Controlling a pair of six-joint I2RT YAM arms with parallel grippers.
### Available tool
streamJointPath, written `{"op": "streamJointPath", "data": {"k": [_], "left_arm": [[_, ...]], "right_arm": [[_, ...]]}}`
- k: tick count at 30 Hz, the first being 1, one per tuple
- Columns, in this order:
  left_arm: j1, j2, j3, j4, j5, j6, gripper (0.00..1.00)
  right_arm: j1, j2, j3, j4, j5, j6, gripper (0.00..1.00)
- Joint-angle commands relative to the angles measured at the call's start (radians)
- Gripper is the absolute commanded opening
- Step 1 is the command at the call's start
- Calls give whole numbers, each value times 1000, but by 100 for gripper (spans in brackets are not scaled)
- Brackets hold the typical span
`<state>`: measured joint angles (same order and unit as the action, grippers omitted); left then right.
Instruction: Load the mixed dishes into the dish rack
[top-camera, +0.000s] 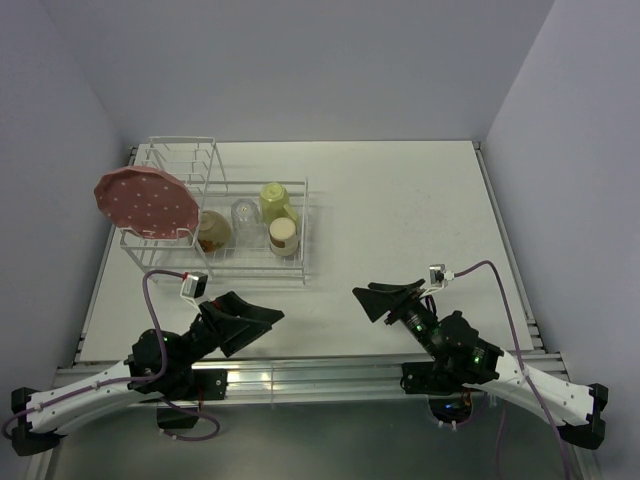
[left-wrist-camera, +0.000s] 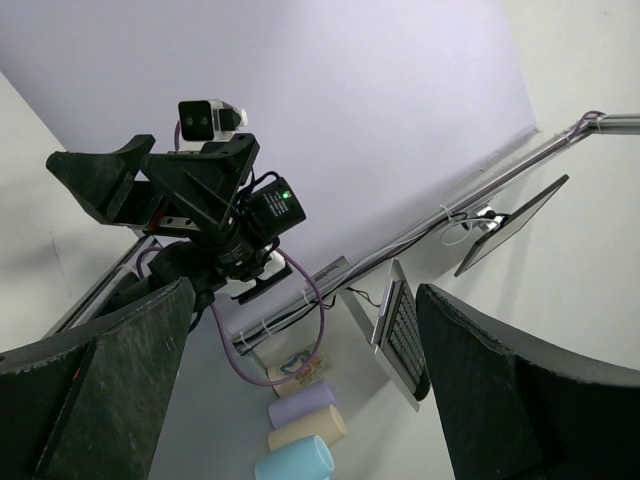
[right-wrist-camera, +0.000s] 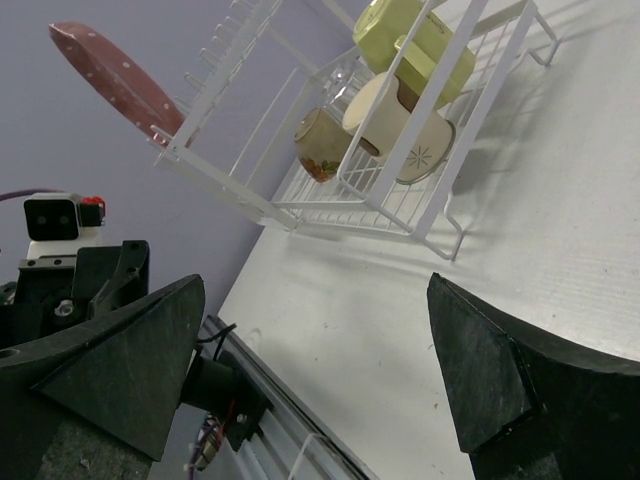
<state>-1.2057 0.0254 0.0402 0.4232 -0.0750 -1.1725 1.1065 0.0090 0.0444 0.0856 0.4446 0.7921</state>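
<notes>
The white wire dish rack stands at the table's back left. The pink white-dotted plate leans in its tall slotted end. In the low basket lie a small patterned cup, the clear glass tumbler, the pale yellow-green mug and a cream bowl-like cup. I cannot make out a steel cup. The right wrist view shows the rack, plate, mug and cream cup. My left gripper and right gripper are open and empty, near the front edge.
An aluminium rail runs along the table's front edge, and pale lavender walls close in the back and sides. In the left wrist view, off the table, several pastel cups lie beside a keyboard.
</notes>
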Motion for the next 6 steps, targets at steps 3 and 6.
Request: {"op": "streamJointPath", "data": {"k": [3,6], "left_arm": [[-3,5,-215,32,18,-3,99],[-3,7,-214,29,17,-1,99]], "right_arm": [[4,-239,-239,9,20,18,100],[4,-228,-238,9,14,21,100]]}}
